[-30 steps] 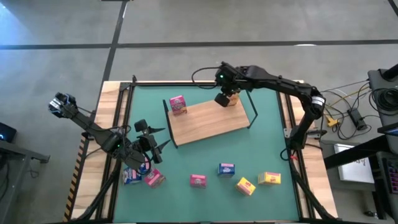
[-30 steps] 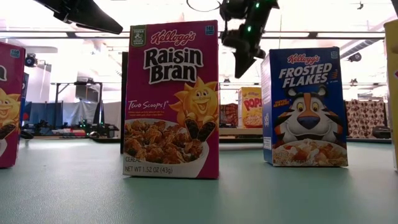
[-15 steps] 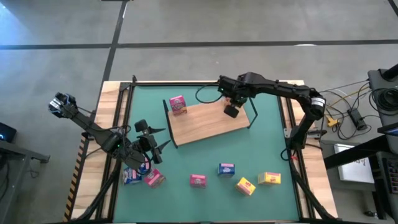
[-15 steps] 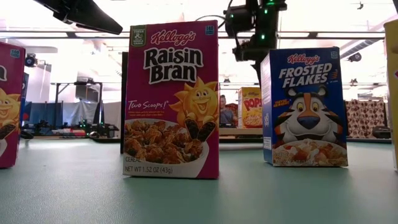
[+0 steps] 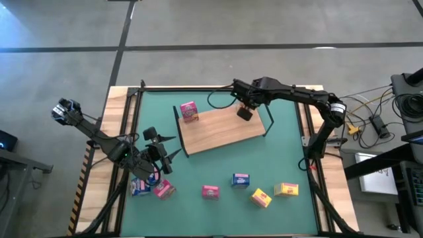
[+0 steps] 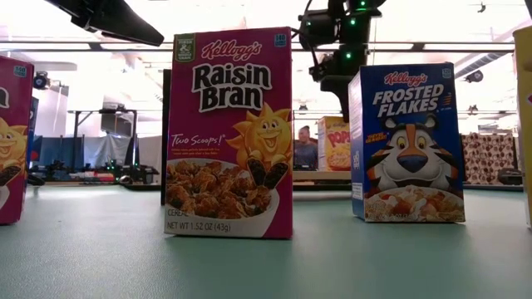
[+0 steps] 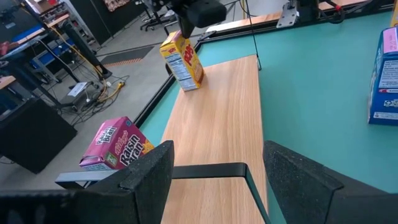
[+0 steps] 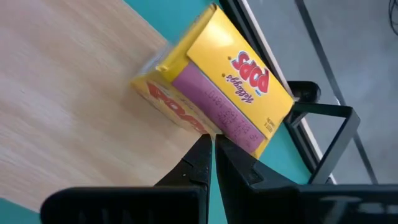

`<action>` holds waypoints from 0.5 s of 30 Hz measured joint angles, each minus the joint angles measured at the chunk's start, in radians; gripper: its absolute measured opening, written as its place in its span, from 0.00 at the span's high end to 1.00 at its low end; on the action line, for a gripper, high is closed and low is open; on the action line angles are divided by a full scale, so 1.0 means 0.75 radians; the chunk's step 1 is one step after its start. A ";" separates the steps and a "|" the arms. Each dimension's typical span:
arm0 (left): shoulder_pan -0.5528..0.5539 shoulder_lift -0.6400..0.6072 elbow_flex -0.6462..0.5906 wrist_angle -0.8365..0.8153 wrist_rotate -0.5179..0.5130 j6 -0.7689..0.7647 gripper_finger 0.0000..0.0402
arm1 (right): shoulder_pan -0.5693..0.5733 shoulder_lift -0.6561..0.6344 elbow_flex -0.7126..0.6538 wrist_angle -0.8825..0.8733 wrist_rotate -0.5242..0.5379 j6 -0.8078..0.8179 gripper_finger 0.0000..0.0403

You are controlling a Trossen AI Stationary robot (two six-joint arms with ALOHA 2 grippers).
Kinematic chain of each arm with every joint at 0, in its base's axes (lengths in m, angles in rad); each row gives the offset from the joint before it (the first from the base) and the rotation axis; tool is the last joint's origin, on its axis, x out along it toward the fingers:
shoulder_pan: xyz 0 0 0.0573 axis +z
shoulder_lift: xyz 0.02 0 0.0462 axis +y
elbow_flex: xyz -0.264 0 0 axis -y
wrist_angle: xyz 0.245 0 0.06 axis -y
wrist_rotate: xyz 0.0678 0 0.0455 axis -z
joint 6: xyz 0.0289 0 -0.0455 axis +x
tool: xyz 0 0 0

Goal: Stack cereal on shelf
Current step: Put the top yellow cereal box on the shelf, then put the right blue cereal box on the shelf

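The shelf (image 5: 221, 129) is a light wooden board with black wire ends, lying on the green mat. A yellow cereal box (image 7: 182, 61) stands on its far right end. It also shows in the right wrist view (image 8: 217, 87). My right gripper (image 8: 210, 146) is shut and hovers just by this box, over the board (image 5: 244, 114). A pink box (image 5: 189, 111) stands on the board at the shelf's far left corner. My left gripper (image 5: 165, 153) is open and waits off the shelf's near left corner. My right gripper's shut fingertips (image 8: 205, 149) stand at the yellow box's long edge (image 8: 239, 134), coming from above at a slant. I cannot tell whether they touch it. The box rests on the board on its base.
Several small boxes lie on the mat near the table's near edge: blue (image 5: 140, 188), pink (image 5: 164, 190), pink (image 5: 211, 192), blue (image 5: 240, 180), yellow (image 5: 261, 197), yellow (image 5: 285, 190). The shelf's middle is bare wood. A person (image 6: 303, 145) shows in the room behind.
My right gripper has moved from the shelf's far edge a little toward the table's right and near side, and has turned more upright. The yellow box has stayed on the shelf's far right end.
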 joint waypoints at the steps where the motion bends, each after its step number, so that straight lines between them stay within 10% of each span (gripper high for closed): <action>1: 0.000 0.000 0.000 0.000 0.000 0.000 0.43 | 0.000 0.000 -0.001 -0.004 -0.002 0.000 0.97; 15: 0.000 0.000 0.000 0.000 0.000 -0.005 0.43 | 0.054 -0.047 -0.001 -0.009 -0.164 0.025 0.97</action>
